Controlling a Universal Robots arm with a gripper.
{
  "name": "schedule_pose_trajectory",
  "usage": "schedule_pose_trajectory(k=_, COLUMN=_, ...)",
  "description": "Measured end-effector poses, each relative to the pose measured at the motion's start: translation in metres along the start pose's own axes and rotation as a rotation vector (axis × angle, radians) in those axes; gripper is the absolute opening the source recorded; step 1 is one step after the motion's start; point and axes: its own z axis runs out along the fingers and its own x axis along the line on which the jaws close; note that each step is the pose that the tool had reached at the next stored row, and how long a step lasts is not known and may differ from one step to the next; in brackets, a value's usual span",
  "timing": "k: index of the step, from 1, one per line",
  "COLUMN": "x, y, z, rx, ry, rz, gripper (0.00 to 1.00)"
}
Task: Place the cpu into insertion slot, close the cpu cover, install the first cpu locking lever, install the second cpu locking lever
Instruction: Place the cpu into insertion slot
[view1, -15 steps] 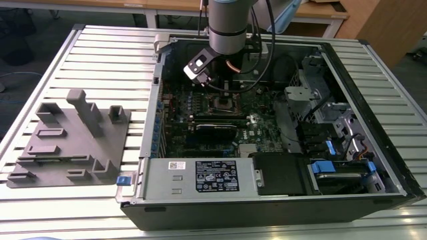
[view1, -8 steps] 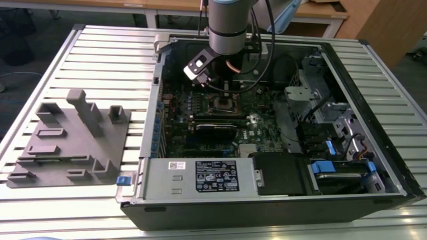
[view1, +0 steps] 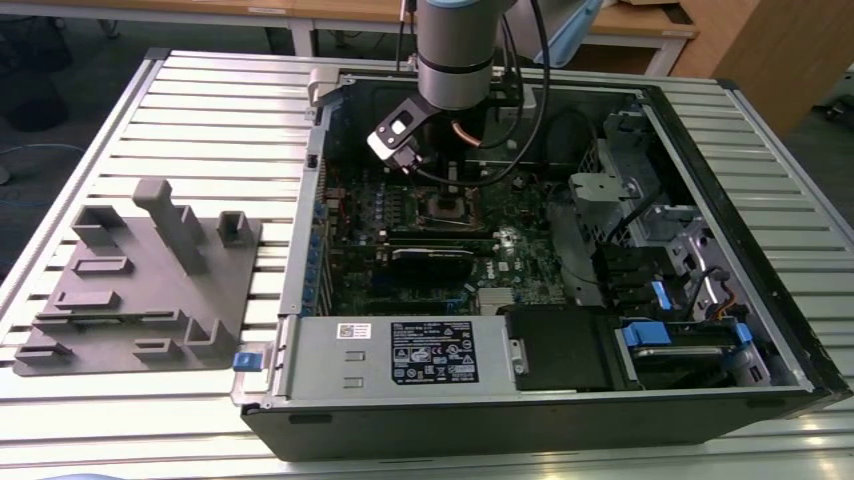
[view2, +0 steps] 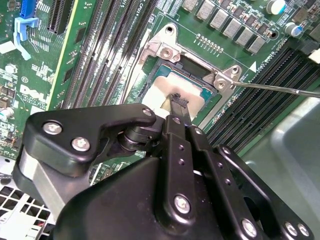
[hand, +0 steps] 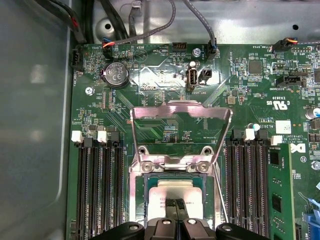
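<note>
**Pincer poised over the seated cpu, cover raised**

The arm (view1: 451, 60) reaches almost straight down into an open computer case (view1: 534, 425), its wrist over the green circuit board (hand: 165, 75). The pincer (view2: 178, 102) is narrow, its two fingertips drawn nearly together. Whether they touch the chip cannot be told.

Directly beneath the tips lies the cpu (hand: 172, 191), silvery-grey face up and flat in the insertion slot (view2: 192, 65), whose dark edge shows just past it. Beyond the pincer the cpu cover (hand: 181, 107) stands tilted up on its hinge. A thin wire lever (view2: 280, 88) angles away from the slot's corner. Long black memory slots (hand: 100, 185) flank the pincer on both sides.

On the exterior view's left, well apart from the pincer, a grey moulded fixture (view1: 134, 290) lies on the slatted metal counter (view1: 200, 100).
</note>
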Motion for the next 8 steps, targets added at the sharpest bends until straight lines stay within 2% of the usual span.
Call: schedule_pose_trajectory(k=8, x=0.0, y=0.0, z=-0.0001, rx=-0.0003, ry=0.0003, rz=0.0, gripper=0.11)
